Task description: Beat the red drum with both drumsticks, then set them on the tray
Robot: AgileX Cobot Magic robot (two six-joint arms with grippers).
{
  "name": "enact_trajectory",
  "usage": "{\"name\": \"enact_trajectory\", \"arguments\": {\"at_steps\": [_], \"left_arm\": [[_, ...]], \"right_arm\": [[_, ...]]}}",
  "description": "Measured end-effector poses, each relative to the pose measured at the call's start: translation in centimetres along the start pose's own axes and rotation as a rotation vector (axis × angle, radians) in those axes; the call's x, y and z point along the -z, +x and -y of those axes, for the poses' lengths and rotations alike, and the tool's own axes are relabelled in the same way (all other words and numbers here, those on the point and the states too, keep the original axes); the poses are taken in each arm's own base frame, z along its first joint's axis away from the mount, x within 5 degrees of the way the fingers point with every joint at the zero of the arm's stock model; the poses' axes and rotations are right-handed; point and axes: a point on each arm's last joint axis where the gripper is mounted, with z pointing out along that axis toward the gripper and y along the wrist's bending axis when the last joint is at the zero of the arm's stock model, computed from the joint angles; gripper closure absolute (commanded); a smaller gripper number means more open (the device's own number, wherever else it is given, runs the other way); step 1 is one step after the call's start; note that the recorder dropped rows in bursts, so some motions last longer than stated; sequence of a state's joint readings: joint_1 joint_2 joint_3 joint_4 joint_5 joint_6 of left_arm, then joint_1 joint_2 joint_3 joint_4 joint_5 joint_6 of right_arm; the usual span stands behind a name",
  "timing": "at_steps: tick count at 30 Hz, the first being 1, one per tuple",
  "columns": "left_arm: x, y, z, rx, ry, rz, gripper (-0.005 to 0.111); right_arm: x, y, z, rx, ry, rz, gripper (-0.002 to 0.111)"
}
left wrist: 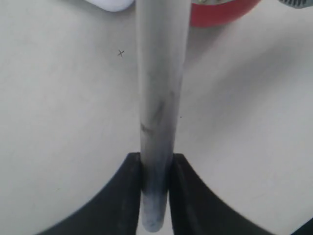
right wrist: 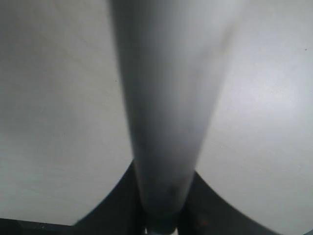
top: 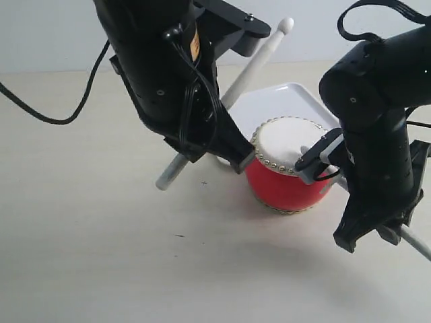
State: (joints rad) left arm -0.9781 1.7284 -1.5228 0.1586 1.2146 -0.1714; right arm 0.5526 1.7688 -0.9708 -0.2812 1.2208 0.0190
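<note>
where beige table [top: 101, 256] meets pale wall [top: 54, 33], arms [top: 155, 74] half hide tray [top: 283, 104]; left gripper [left wrist: 155, 164], right gripper [right wrist: 164, 174] each clamp stick [left wrist: 159, 98].

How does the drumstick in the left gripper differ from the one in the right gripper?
The left drumstick shows nearly whole in the exterior view, slanting with its rounded tip high; the right drumstick is mostly hidden by its arm, a short part poking out on either side. In the wrist views the left drumstick looks sharp, with dark smudges; the right drumstick is blurred. Both are pale and clamped between black fingers.
</note>
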Motion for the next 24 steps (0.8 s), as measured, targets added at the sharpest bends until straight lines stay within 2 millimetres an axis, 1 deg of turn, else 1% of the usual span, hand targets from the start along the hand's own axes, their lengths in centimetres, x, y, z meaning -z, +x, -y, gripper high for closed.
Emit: {"name": "enact_trajectory", "arguments": {"at_steps": [2, 4, 5, 6, 7, 8, 9, 10, 11, 13, 14, 15, 17, 18, 20, 22, 24], "left_arm": [[0.1, 0.0, 0.0, 0.002, -0.001, 0.0, 0.107], [-0.4, 0.1, 0.1, 0.002, 0.0, -0.013, 0.107], [-1.8, 0.2, 0.3, -0.004, -0.001, -0.041, 0.107], [-2.9, 0.2, 0.5, -0.008, 0.0, -0.064, 0.107], [-5.4, 0.4, 0.9, -0.017, -0.002, -0.124, 0.107], [-6.7, 0.5, 1.1, -0.021, -0.003, -0.156, 0.107], [-9.8, 0.7, 1.5, -0.033, -0.012, -0.24, 0.107], [-11.3, 0.9, 1.8, -0.037, -0.014, -0.279, 0.107], [-13.6, 1.2, 2.1, -0.044, -0.019, -0.339, 0.107], [-14.5, 1.3, 2.2, -0.05, -0.028, -0.374, 0.107], [-14.2, 1.2, 2.1, -0.048, -0.03, -0.38, 0.107], [-13.4, 0.8, 2.1, -0.045, -0.03, -0.359, 0.107], [-10.4, -0.2, 1.7, -0.03, -0.021, -0.268, 0.107], [-8.7, -0.6, 1.5, -0.022, -0.017, -0.218, 0.107], [-5.3, -0.7, 0.9, -0.006, -0.009, -0.13, 0.107], [-3.0, -0.4, 0.5, 0.003, -0.004, -0.076, 0.107], [-2.1, -0.3, 0.4, 0.009, -0.001, -0.054, 0.107]], "right_arm": [[0.3, 0.0, 0.1, -0.019, 0.001, 0.012, 0.108], [1.5, 0.5, 0.4, -0.041, 0.006, 0.065, 0.108], [3.6, 1.6, 0.9, -0.068, 0.012, 0.159, 0.108], [4.6, 2.3, 1.1, -0.079, 0.015, 0.203, 0.108], [7.0, 4.2, 1.6, -0.099, 0.027, 0.313, 0.108], [8.1, 5.1, 1.8, -0.106, 0.033, 0.366, 0.108], [9.7, 6.9, 2.1, -0.112, 0.045, 0.448, 0.108], [10.1, 7.4, 2.2, -0.117, 0.048, 0.472, 0.108], [10.7, 8.4, 2.3, -0.118, 0.053, 0.509, 0.108], [10.8, 8.5, 2.3, -0.109, 0.05, 0.509, 0.108], [10.5, 8.0, 2.2, -0.102, 0.042, 0.49, 0.108], [10.0, 7.4, 2.0, -0.096, 0.031, 0.465, 0.108], [8.1, 5.8, 1.4, -0.073, 0.0, 0.368, 0.108], [6.5, 4.6, 1.0, -0.056, -0.017, 0.302, 0.108], [3.6, 2.5, 0.2, -0.029, -0.051, 0.184, 0.108], [1.0, 0.6, -0.5, -0.01, -0.074, 0.08, 0.108], [-0.2, -0.2, -0.8, -0.009, -0.079, 0.03, 0.108]]}}
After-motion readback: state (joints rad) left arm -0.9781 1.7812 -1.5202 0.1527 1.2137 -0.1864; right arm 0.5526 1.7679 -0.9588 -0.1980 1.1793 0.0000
